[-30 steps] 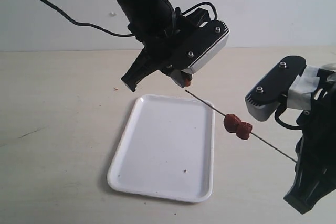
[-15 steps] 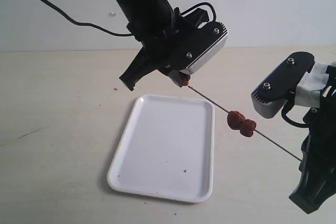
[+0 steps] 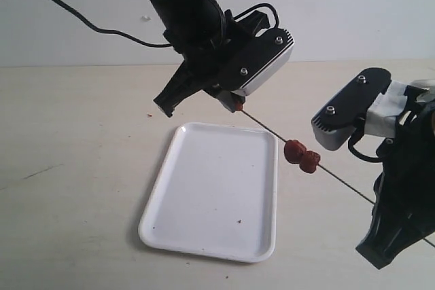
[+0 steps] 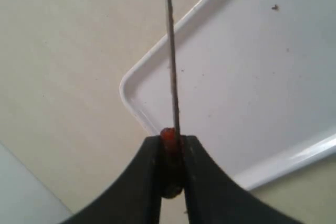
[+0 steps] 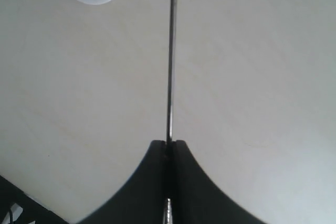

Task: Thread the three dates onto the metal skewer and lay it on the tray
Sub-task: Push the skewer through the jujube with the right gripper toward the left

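The left gripper (image 4: 170, 141) has its jaws clamped on the third date (image 4: 168, 134), which shows as a small red lump between the black tips. The pointed end of the metal skewer (image 4: 171, 51) meets this date on one side; how deep it has entered I cannot tell. From there the rod runs straight and slanting down to the right gripper (image 5: 169, 145), whose jaws are pressed together partway along it, with the back end sticking out behind. The other two dates (image 3: 301, 155) sit touching each other about halfway along the rod. It hangs in the air beside the long edge of the tray (image 3: 204, 191) on the surface (image 3: 81, 134). The next push probably must go exactly along this axis, or the point slips off the date.
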Motion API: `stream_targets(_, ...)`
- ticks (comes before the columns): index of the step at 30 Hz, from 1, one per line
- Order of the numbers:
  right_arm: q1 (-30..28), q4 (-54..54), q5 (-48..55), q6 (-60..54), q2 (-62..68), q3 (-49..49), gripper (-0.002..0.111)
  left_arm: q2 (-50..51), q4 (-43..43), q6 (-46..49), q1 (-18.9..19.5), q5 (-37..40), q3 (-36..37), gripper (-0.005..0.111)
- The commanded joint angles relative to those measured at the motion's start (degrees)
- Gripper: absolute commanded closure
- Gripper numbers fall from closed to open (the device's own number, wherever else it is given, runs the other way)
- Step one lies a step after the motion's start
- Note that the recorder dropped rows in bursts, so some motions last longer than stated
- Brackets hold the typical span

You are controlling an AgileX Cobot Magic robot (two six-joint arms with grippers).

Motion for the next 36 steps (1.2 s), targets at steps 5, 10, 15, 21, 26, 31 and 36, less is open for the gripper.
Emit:
stream_targets(5, 0.07, -0.13, -4.59, 0.0, 0.58, -0.35, 0.108, -0.52, -0.69, 0.09, 0.13, 0.71, -0.41, 0.095)
stream_targets(10, 0.07, -0.13, -6.1, 0.0, 0.58, -0.35, 0.108, -0.52, -2.02, 0.09, 0.13, 0.71, -0.41, 0.095)
stream_targets(15, 0.07, -0.13, -9.04, 0.0, 0.58, -0.35, 0.108, -0.52, -2.14, 0.09, 0.13, 0.99, -0.41, 0.095)
stream_targets(21, 0.07, -0.13, -11.74, 0.46, 1.51, -0.35, 0.108, -0.52, -4.21, 0.09, 0.13, 1.2, -0.41, 0.095)
stream_targets(26, 0.07, -0.13, -14.46, 0.46, 3.75, -0.35, 0.108, -0.52, -4.91, 0.09, 0.0, 1.2, -0.41, 0.095)
stream_targets(31, 0.07, -0.02, -19.34, 0.46, 4.53, -0.35, 0.108, -0.52, -4.91, 0.09, 0.0, 1.34, -0.41, 0.095)
stream_targets(36, 0.07, 0.3, -23.39, 0.46, 4.53, -0.35, 0.108, -0.52, -5.66, 0.09, 0.0, 1.35, -0.41, 0.095)
